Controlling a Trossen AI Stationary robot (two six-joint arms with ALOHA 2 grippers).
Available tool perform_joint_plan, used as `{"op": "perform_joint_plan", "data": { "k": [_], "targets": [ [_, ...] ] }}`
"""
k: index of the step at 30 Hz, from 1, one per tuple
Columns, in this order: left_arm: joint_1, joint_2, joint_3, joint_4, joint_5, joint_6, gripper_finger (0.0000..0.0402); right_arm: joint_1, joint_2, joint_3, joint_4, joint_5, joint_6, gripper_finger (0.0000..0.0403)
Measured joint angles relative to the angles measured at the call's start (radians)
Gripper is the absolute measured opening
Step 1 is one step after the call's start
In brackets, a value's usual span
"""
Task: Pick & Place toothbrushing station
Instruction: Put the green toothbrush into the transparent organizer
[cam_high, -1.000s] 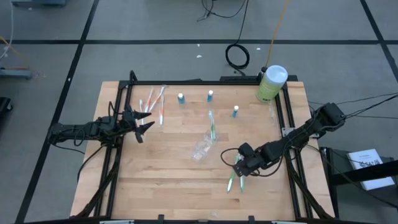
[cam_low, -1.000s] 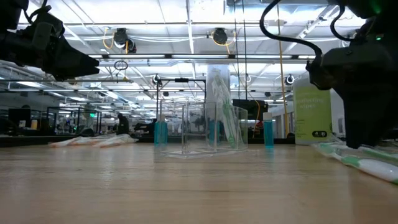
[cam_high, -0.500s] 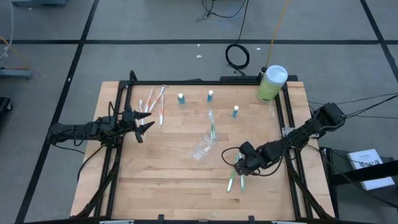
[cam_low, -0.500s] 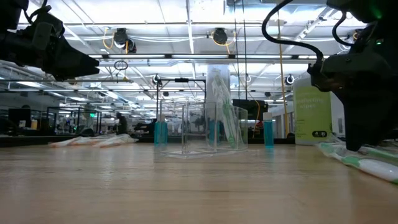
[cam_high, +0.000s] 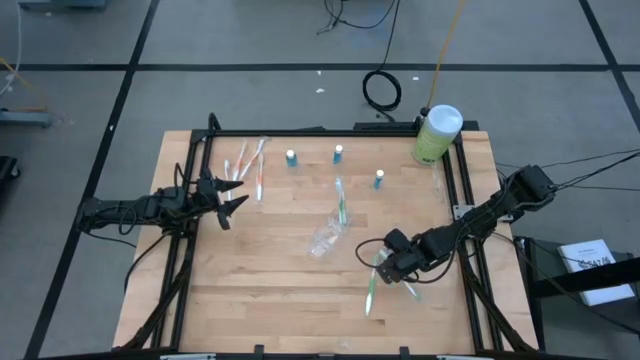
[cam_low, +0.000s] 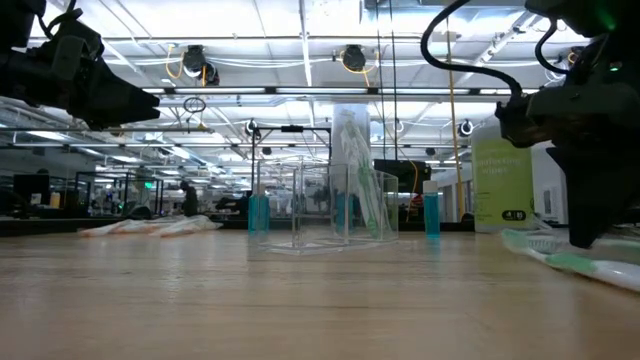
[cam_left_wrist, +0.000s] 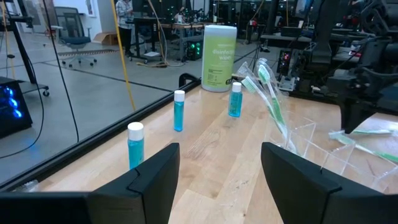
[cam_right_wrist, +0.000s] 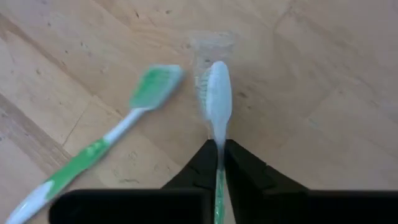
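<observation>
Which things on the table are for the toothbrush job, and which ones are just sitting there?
For the job:
clear holder
green toothbrush standing in the holder
green toothbrush pinched in the right gripper
loose green toothbrush
pink toothbrushes
three blue tubes

Just sitting there:
big green canister
left gripper, waiting open

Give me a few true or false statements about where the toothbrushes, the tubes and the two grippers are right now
1. The right gripper is shut on a toothbrush. True.
2. The clear holder is empty. False: a green-white toothbrush leans out of it.
3. Three blue tubes stand along the far side of the table. True.
4. The left gripper holds a pink toothbrush. False: it is open and empty, beside the pink-white toothbrushes.
5. The pale-green canister lies on its side. False: it stands upright at the far right corner.
</observation>
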Motion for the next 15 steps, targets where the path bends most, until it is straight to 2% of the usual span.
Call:
{"op": "perform_joint_plan", "data": {
  "k": [7, 12, 15],
  "targets": [
    [0.000, 0.000, 0.000, 0.000, 0.000, 0.000, 0.0234, 0.000, -0.028, -0.001, -0.001, 0.027, -0.073, 0.0009],
    [0.000, 0.000, 0.000, 0.000, 0.000, 0.000, 0.0235, 0.000, -0.120, -0.001, 0.034, 0.130, -0.155, 0.0005],
    [0.000, 0.000, 0.000, 0.000, 0.000, 0.000, 0.0234, 0.000, -0.190, -0.001, 0.110, 0.255, -0.269, 0.0004]
  ]
}}
